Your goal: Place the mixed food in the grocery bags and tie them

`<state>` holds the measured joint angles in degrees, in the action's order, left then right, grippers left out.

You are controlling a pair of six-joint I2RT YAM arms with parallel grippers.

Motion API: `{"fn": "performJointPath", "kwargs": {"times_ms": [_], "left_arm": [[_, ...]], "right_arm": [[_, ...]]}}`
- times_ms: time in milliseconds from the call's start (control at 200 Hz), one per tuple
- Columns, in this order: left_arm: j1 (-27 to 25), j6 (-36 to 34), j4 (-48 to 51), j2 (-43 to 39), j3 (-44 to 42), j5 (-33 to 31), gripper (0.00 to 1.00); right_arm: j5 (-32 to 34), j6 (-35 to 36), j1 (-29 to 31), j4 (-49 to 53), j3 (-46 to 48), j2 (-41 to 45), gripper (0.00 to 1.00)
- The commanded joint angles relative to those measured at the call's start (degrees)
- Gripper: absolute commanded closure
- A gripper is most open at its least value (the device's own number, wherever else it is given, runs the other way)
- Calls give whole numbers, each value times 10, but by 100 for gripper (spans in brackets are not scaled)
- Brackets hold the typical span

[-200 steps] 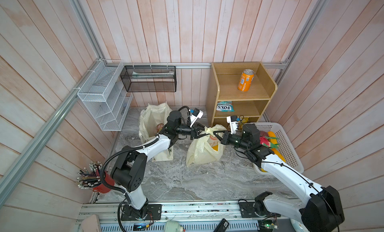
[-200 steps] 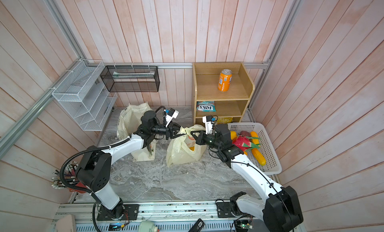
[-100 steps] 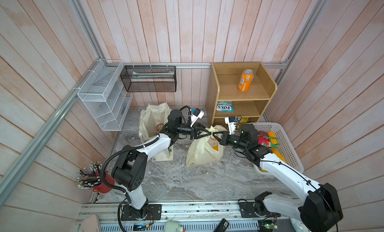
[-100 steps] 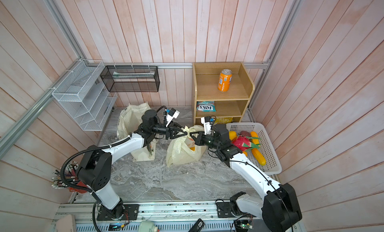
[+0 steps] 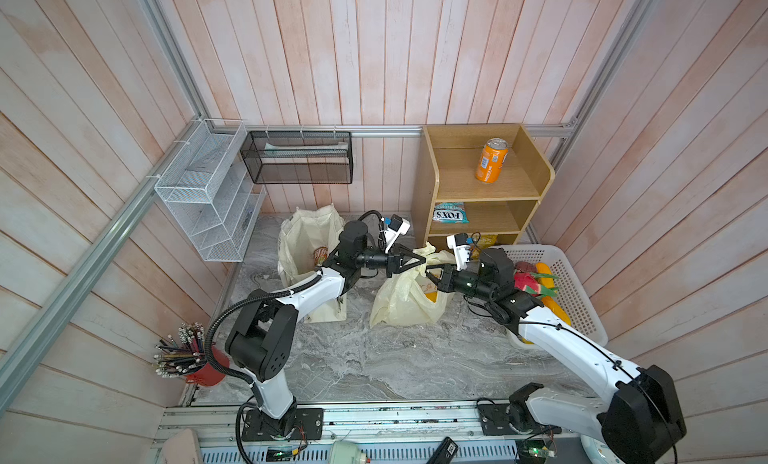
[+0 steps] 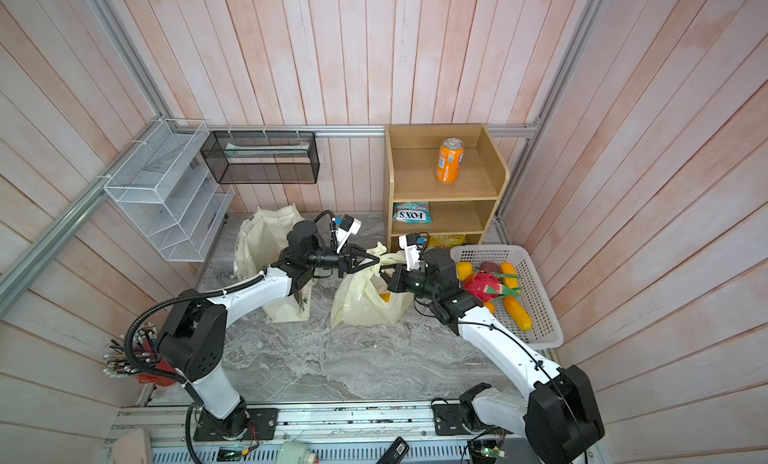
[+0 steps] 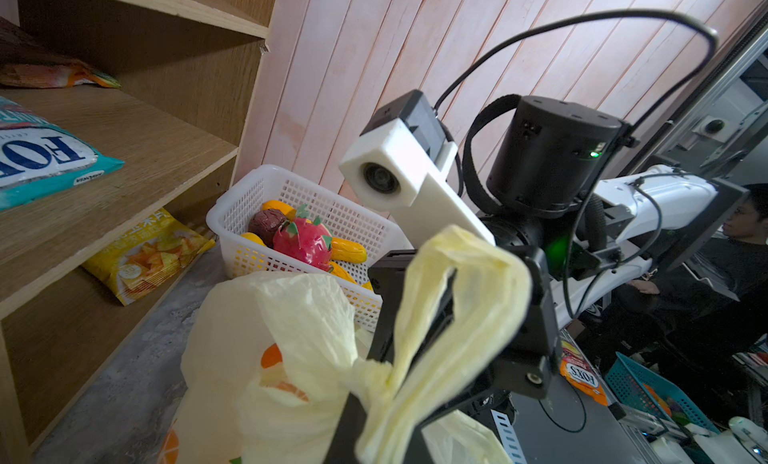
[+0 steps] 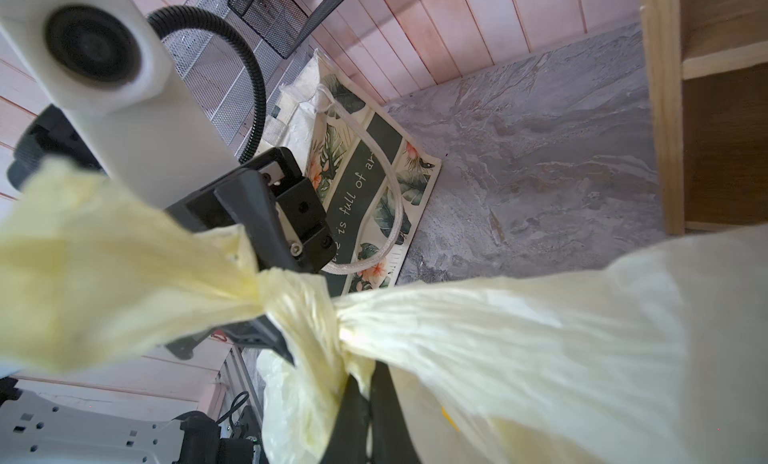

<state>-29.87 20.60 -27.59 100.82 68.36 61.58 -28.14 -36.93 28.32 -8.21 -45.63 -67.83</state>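
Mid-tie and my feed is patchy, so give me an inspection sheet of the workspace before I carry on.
Surface: grey marble tabletop, nothing spilled seen.
Job's things: plastic bag centre, handles knotted; canvas tote standing partly behind the left arm; toy fruits in white basket; orange can, Fox's packet, yellow snack packet on wooden shelf.
Clutter: pencil cup, front left.
Grippers: left gripper and right gripper shut on the plastic bag's handles.
Cables: black conduit along the left arm; no snag seen.
Surroundings: plank walls, white wire rack, black wire rack; person beyond the rig.
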Motion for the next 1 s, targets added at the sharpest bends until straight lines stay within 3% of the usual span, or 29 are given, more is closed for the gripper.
{"fn": "performJointPath", "kwargs": {"times_ms": [0, 185, 280, 350, 575, 770, 995], "left_arm": [[-4, -20, -8, -8, 0, -39, 100], [-4, -22, -30, -26, -13, -67, 100], [-7, -31, -48, -41, -28, -81, 100], [-12, -47, -59, -52, -40, -98, 100], [-36, -130, -79, -85, -80, -159, 100], [-45, -159, -82, -95, -92, -203, 100], [-45, -184, -84, -93, -94, -210, 100]], "right_arm": [[-2, -5, 5, -7, 9, 2, 100], [12, -4, 1, 25, 23, 30, 100], [7, -14, -20, 57, 27, 60, 67], [-3, -30, -38, 71, 27, 83, 57], [-46, -118, -71, 52, 20, 126, 46], [-71, -222, -71, -9, 17, 119, 36], [-76, -313, -70, -71, 48, 137, 35]]}}
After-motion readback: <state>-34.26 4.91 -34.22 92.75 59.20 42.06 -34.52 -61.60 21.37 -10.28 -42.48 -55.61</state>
